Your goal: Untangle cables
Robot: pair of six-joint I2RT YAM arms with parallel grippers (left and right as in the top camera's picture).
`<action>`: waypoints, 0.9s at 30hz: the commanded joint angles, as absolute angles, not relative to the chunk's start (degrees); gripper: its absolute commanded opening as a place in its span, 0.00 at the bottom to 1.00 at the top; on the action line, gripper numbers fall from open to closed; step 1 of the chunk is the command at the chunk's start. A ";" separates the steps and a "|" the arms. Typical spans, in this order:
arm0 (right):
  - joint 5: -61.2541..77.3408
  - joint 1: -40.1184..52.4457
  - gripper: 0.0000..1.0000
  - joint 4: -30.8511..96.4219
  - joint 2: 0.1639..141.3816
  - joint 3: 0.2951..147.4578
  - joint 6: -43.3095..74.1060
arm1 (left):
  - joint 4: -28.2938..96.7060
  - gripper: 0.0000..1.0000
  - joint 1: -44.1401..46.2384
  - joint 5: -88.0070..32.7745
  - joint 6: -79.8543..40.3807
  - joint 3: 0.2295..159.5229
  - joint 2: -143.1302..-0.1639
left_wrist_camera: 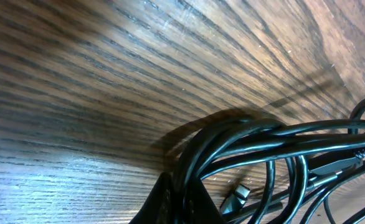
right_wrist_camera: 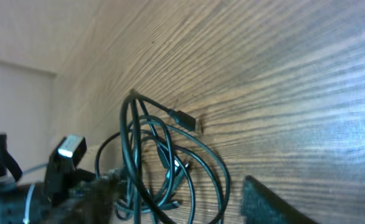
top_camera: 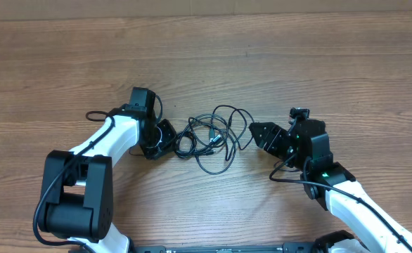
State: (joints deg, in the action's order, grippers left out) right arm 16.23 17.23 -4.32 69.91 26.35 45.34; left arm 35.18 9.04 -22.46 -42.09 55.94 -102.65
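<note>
The cables [top_camera: 213, 137] are thin black cords lying in a tangled bunch of loops on the wooden table. My left gripper [top_camera: 165, 138] is at the bunch's left edge. In the left wrist view its fingertips [left_wrist_camera: 184, 200] are shut on several strands of the cables [left_wrist_camera: 263, 134], and a small plug [left_wrist_camera: 235, 198] lies beside them. My right gripper [top_camera: 261, 133] is at the bunch's right edge and open. In the right wrist view its fingers [right_wrist_camera: 177, 182] stand wide apart with loops of the cables [right_wrist_camera: 145, 137] and a plug end [right_wrist_camera: 185, 119] in front of them.
The wooden table [top_camera: 206, 56] runs in all directions around the bunch. Both arms reach in from the near edge, the left arm [top_camera: 100, 140] and the right arm [top_camera: 332, 183]. A thicker black robot wire [top_camera: 287, 177] hangs by the right wrist.
</note>
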 commanded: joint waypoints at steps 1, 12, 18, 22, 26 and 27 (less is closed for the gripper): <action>16.01 17.08 0.80 -4.69 68.88 26.63 45.19 | 35.35 0.05 8.95 -19.49 -43.68 56.49 -101.86; 26.06 17.15 1.00 -9.19 68.88 26.63 35.05 | 35.35 0.04 9.06 -19.51 -43.33 56.49 -101.86; 35.42 18.70 1.00 -14.44 68.88 26.63 27.00 | 34.28 0.04 9.80 -20.03 -40.77 56.49 -101.86; 36.75 21.10 1.00 -16.03 68.90 26.63 23.35 | 31.62 0.04 11.70 -22.13 -33.39 56.49 -101.86; 35.35 23.33 1.00 -16.01 68.90 26.63 19.38 | 28.77 0.04 13.93 -22.52 -31.62 56.49 -101.86; 34.59 23.55 1.00 -15.97 68.90 26.63 19.42 | 28.12 0.04 14.48 -22.52 -31.44 56.49 -101.86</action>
State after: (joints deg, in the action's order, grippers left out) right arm 34.46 22.70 -15.49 69.91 26.35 24.03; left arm 29.02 13.04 -22.24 -35.05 55.92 -102.65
